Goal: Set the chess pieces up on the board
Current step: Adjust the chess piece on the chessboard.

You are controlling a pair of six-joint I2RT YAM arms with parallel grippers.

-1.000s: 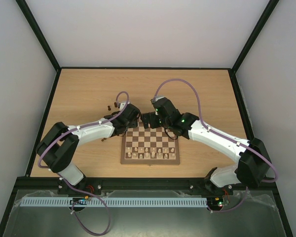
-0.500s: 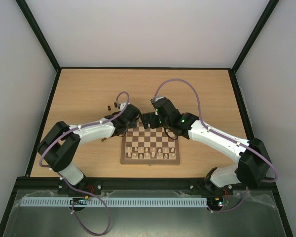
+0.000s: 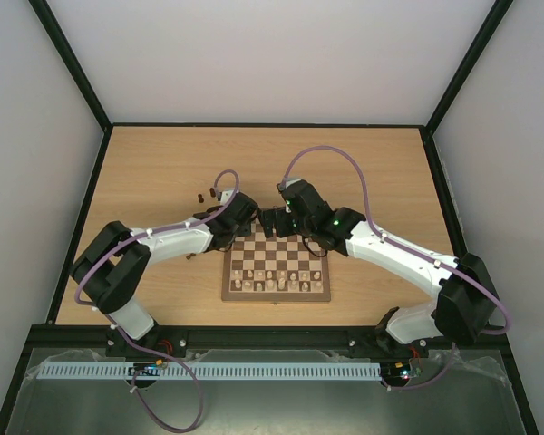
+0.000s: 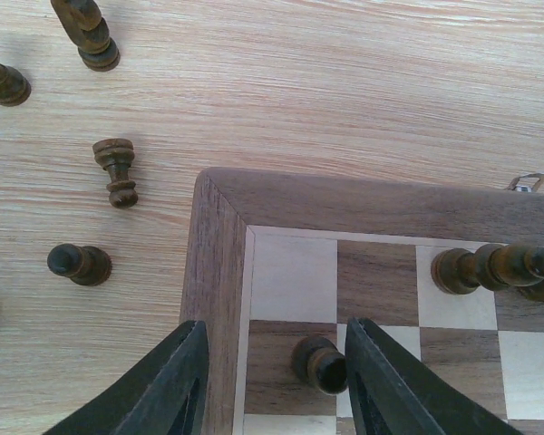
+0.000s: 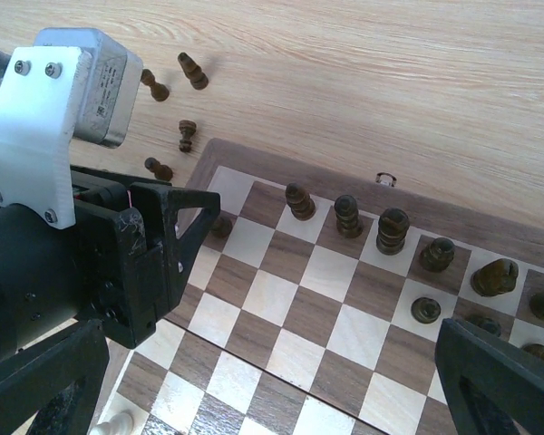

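Note:
The board [image 4: 213, 272] shows its far left corner in the left wrist view. A dark pawn [image 4: 322, 362] stands on a dark square there, between the fingers of my left gripper [image 4: 276, 385]. The jaws are open around it, the right finger [image 4: 385, 381] close beside the pawn and the left finger [image 4: 177, 385] over the border. My right gripper [image 5: 267, 394] hangs wide open above the far part of the board [image 5: 281, 172], holding nothing. Dark chess pieces [image 5: 392, 230] stand along the far row, and a few pawns [image 5: 425, 309] stand in front of them.
Several loose dark pieces [image 4: 116, 170] lie and stand on the tabletop left of the board's corner. Pale pieces [image 3: 276, 281] fill the two near rows. The two grippers [image 3: 254, 225] are close together over the board's far left part.
The left arm has shifted slightly and its jaws have narrowed around the pawn. The right arm has not moved.

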